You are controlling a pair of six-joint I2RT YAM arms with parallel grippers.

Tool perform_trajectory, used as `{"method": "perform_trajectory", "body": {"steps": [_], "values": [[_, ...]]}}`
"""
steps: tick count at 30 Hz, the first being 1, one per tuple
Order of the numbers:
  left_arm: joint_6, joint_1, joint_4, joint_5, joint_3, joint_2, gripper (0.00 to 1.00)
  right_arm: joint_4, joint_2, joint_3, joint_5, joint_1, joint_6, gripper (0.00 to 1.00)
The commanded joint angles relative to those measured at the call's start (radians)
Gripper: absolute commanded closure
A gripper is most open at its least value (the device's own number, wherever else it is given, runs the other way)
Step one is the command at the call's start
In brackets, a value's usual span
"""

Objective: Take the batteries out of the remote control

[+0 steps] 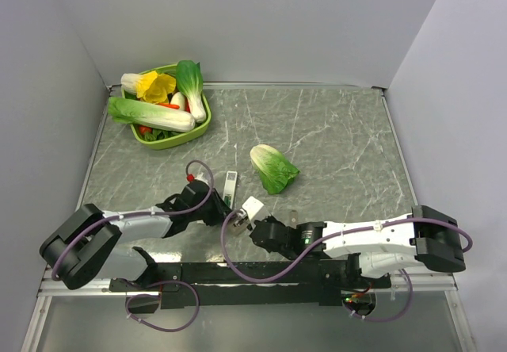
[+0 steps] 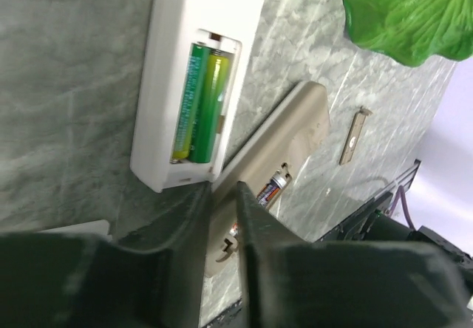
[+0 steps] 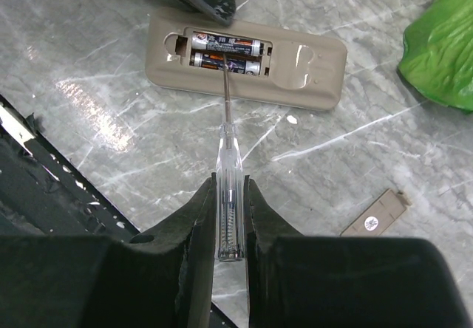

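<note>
The white remote control (image 2: 199, 18) (image 1: 230, 185) lies back up with its compartment open and two green batteries (image 2: 201, 99) inside. Beside it lies a beige remote (image 3: 310, 77) (image 2: 295, 121), also open, holding two dark batteries (image 3: 225, 53). My right gripper (image 3: 229, 184) (image 1: 255, 227) is shut on a clear-handled screwdriver (image 3: 228, 158) whose tip rests on those dark batteries. My left gripper (image 2: 225, 188) (image 1: 230, 209) hovers at the beige remote's end. Its jaws stand a narrow gap apart. Whether they pinch that remote's edge is hidden.
A loose beige battery cover (image 3: 375, 213) (image 2: 355, 134) lies on the marble table. A cabbage leaf (image 1: 274, 168) sits just beyond the remotes. A green bowl (image 1: 202, 126) of vegetables stands at the back left. The black base rail (image 1: 261, 273) runs along the near edge.
</note>
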Motion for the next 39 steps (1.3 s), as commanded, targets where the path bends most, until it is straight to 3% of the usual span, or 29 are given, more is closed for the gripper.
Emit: {"method": "perform_trajectory", "body": {"steps": [1,10,16,20,25,33,39], "values": [[-0.047,-0.023,-0.007,0.083,-0.039,-0.011,0.79,-0.007,-0.014,-0.031,0.185,-0.019,0.063,1.0],[-0.057,-0.026,0.011,0.083,-0.042,0.027,0.92,0.089,-0.071,-0.106,0.173,-0.005,0.093,1.0],[-0.061,-0.027,0.028,0.083,-0.054,0.057,0.94,0.07,-0.132,-0.111,0.179,-0.005,0.068,1.0],[-0.061,-0.029,0.031,0.079,-0.053,0.066,0.94,-0.063,-0.1,0.004,0.208,-0.013,0.0,1.0],[-0.063,-0.037,0.039,0.083,-0.047,0.073,0.94,-0.041,-0.081,0.007,0.18,-0.013,-0.029,1.0],[-0.046,-0.041,0.019,0.082,-0.013,0.069,0.91,-0.058,-0.107,0.009,0.188,-0.014,0.004,1.0],[0.006,-0.041,-0.097,0.059,0.094,0.04,0.79,-0.117,-0.15,0.043,0.105,-0.04,0.001,1.0]]}}
